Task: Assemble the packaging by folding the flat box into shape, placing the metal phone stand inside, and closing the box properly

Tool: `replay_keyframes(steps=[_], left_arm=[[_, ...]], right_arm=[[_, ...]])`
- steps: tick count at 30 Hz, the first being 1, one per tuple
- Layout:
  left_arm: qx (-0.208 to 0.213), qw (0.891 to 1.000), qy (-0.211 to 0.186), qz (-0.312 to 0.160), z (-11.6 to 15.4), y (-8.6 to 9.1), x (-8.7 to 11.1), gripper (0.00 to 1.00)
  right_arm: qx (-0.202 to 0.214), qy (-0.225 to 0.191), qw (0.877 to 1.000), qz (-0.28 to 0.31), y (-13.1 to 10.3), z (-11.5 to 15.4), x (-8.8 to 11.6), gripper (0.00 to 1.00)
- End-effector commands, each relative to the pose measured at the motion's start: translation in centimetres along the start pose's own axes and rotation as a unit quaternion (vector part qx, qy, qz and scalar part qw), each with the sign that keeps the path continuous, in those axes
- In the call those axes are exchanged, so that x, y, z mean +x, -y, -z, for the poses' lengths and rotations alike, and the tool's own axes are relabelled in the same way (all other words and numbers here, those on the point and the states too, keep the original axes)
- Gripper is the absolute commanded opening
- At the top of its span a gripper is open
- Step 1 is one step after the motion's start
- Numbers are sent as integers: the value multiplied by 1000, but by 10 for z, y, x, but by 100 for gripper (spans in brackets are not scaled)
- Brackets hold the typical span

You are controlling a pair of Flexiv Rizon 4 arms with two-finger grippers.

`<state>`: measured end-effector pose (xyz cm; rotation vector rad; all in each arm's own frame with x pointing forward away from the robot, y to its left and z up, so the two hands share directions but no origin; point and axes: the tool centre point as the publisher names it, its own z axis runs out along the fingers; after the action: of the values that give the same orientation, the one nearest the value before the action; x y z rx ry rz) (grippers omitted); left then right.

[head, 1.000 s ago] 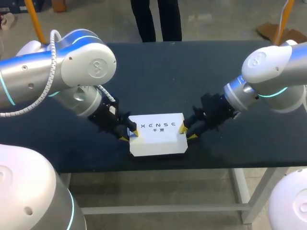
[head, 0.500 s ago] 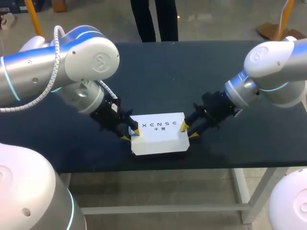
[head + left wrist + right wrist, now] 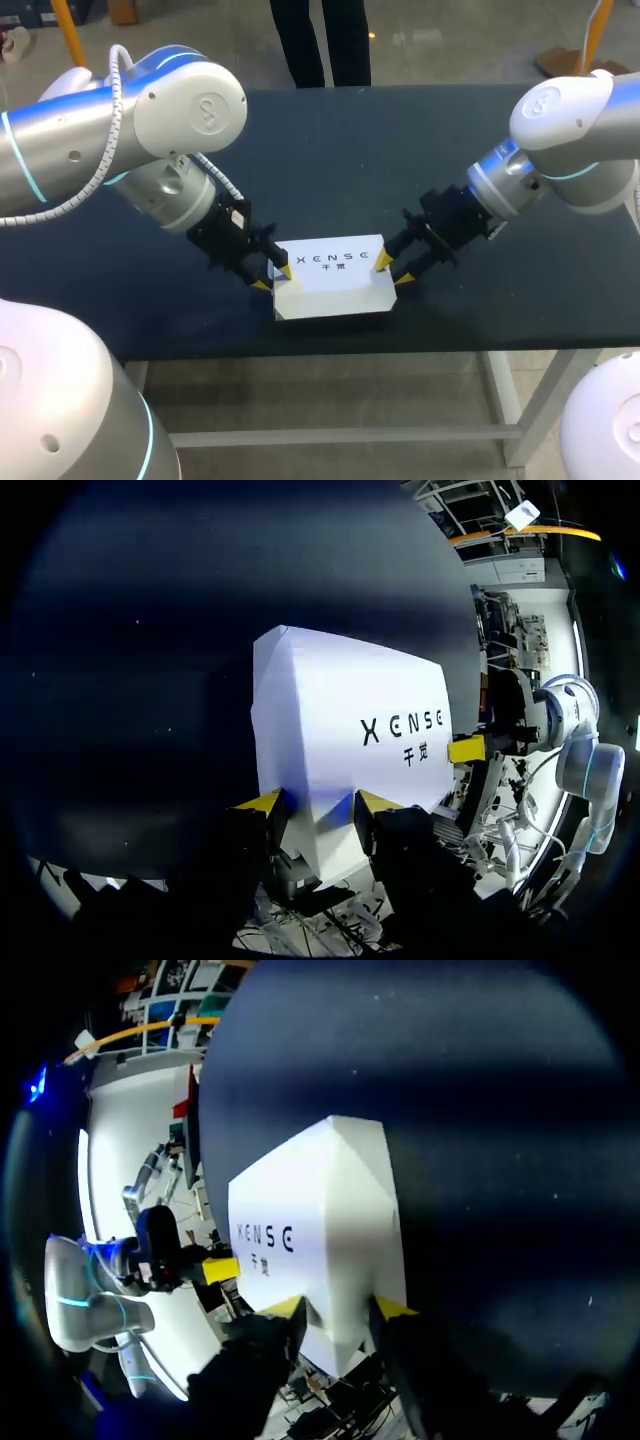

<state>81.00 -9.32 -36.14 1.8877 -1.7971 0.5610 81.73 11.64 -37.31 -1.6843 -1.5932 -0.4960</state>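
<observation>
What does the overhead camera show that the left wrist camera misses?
Only the head view shows the whole left arm and right arm, the left tool and right tool gripping opposite ends of the box. Only the left wrist view shows up close the box's end clamped between that tool's yellow tips. Both show the white box on the dark table.

Left arm (image 3: 150,110) and right arm (image 3: 570,120): chunky white-and-silver, glowing cyan rings. Each has got a ribbed white cable (image 3: 110,110) too.

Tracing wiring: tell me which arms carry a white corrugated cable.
Both arms: a white cable loops over the left one's elbow; the right arm shows one too.
</observation>
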Motion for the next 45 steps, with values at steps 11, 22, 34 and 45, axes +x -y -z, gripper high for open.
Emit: replay_keyframes(steps=[11, 22, 34, 45], left_arm=[[-26, 1000, 0, 15, 5, 10, 4, 47], [-45, 999, -1, 28, 8, 14, 7, 47], [-62, 997, -1, 42, 10, 16, 10, 47], [-73, 996, 2, 53, 12, 17, 11, 48]], right_arm=[[14, 5, 1000, -14, -4, 1, 7, 45], [27, 10, 999, -37, -7, 2, 12, 45], [36, 11, 998, -53, -9, 2, 17, 43], [40, 15, 997, -61, -9, 5, 20, 43]])
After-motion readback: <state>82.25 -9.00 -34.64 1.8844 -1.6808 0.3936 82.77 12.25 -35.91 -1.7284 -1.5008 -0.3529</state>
